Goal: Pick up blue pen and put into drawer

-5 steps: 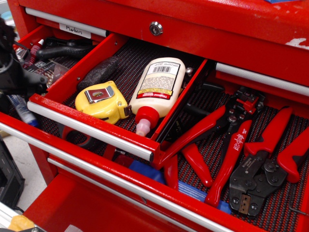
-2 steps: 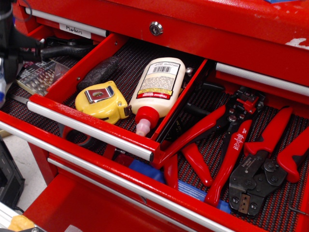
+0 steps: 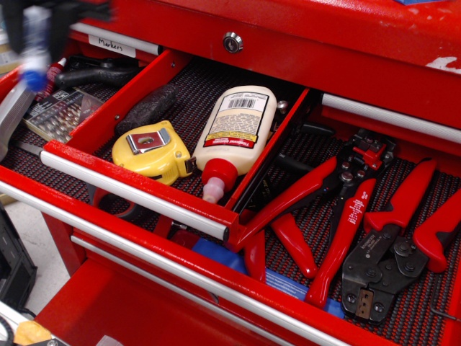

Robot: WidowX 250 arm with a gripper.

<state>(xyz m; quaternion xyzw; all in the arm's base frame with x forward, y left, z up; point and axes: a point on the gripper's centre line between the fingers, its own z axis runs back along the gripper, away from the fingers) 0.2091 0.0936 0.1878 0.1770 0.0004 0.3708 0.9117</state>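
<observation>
My gripper [image 3: 42, 16] is at the top left corner, motion-blurred, and appears shut on the blue pen [image 3: 34, 56]. The pen hangs upright from it, whitish barrel with the dark blue tip pointing down, above the left compartment. The narrow red drawer [image 3: 133, 182] with black mesh liner and silver bar handle stands open to the right of the pen. It holds a yellow tape measure [image 3: 153, 149], a white glue bottle [image 3: 236, 128] and a dark object [image 3: 148, 107].
A clear bit case [image 3: 59, 114] and a red tube [image 3: 53, 74] lie below the pen. The "Markers" label [image 3: 111, 45] is behind. The wide lower drawer [image 3: 216, 288] holds red-handled pliers [image 3: 317, 194] and crimpers [image 3: 392, 238].
The gripper has risen from low at the left edge to the top left corner, lifting the blue pen up out of the left compartment.
</observation>
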